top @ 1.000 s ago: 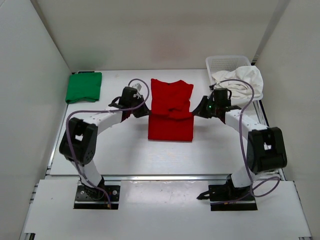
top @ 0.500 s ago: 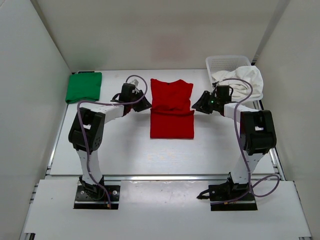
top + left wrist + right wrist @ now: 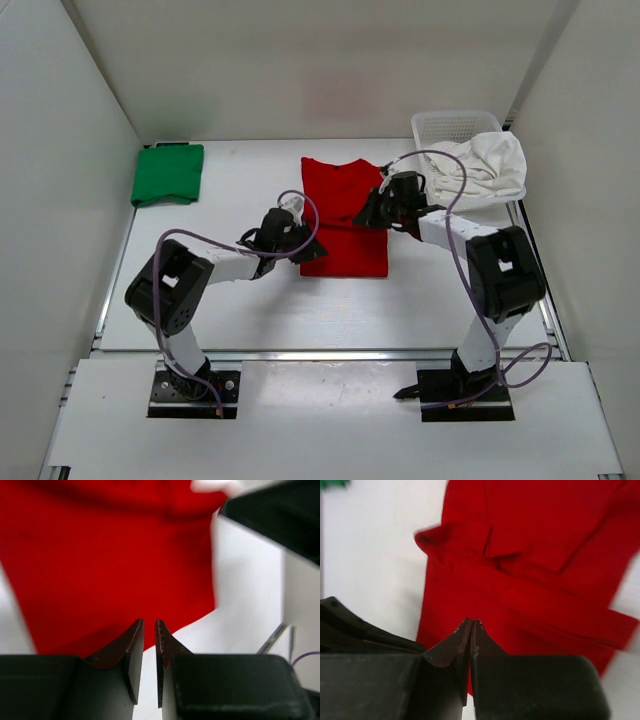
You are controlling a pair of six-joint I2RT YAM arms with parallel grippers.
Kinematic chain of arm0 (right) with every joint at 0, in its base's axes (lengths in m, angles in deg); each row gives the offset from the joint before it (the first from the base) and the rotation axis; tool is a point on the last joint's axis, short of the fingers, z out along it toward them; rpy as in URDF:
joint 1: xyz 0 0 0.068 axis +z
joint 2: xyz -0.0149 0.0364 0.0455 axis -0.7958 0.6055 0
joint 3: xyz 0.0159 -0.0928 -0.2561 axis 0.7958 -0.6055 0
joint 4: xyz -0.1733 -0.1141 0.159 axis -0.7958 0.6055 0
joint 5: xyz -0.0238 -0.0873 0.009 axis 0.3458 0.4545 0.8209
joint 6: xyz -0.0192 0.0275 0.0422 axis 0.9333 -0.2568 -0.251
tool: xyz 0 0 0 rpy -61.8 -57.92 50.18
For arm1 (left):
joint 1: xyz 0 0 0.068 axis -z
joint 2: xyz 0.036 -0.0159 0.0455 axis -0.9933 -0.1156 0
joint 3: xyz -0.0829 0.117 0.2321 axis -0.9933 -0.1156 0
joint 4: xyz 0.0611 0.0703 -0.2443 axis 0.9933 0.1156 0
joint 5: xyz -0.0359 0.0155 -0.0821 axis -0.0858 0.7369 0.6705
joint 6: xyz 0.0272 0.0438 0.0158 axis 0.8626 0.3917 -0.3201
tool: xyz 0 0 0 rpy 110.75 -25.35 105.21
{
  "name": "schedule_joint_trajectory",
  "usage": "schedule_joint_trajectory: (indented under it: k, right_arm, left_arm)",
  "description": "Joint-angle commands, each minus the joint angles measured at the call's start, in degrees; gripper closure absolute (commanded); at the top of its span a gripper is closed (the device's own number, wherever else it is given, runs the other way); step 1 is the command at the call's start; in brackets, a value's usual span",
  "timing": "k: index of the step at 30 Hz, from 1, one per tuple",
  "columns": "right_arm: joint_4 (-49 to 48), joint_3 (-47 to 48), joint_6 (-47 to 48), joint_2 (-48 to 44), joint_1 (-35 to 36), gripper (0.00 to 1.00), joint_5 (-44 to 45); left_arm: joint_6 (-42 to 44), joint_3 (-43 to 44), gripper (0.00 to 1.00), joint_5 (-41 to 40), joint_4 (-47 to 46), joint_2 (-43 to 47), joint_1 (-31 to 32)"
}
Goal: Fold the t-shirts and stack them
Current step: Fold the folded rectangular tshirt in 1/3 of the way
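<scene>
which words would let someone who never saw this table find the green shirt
On the white table, go to the far left corner by the side wall. The green t-shirt lies there folded flat, alone. It is the only green cloth: the red t-shirt sits mid-table and the white t-shirt spills from the basket far right.

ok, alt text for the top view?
A red t-shirt lies centred, the left gripper at its near-left corner, the right gripper over its right side. Folded green t-shirt far left; white t-shirt draped over a basket far right.
</scene>
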State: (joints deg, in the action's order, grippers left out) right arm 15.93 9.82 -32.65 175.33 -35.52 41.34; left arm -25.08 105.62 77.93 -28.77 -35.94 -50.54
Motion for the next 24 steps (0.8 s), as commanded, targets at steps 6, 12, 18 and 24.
schedule_joint_trajectory:
  k: [6,12,18,24]
  right_arm:
    - [2.0,2.13,3.28,5.34,1.95,1.0,0.7]
    - [1.82,7.39,2.76,12.28,-0.25,1.0,1.93]
    - [1.74,16.0,1.97,18.52,-3.59,1.0,0.26]
    - [3.4,19.63,3.02,17.49,-3.77,1.0,0.17]
  left_arm:
    - [-2.35,-9.79,0.75,-0.31,-5.55,0.88,0.31]
    - [-2.61,-14.0,0.75,0.92,-7.32,1.49,0.75]
    - [-3.85,-17.43,0.74,1.09,-8.99,4.48,2.34]
    - [-3.49,-17.44,0.73,1.8,-7.85,8.34,1.72]
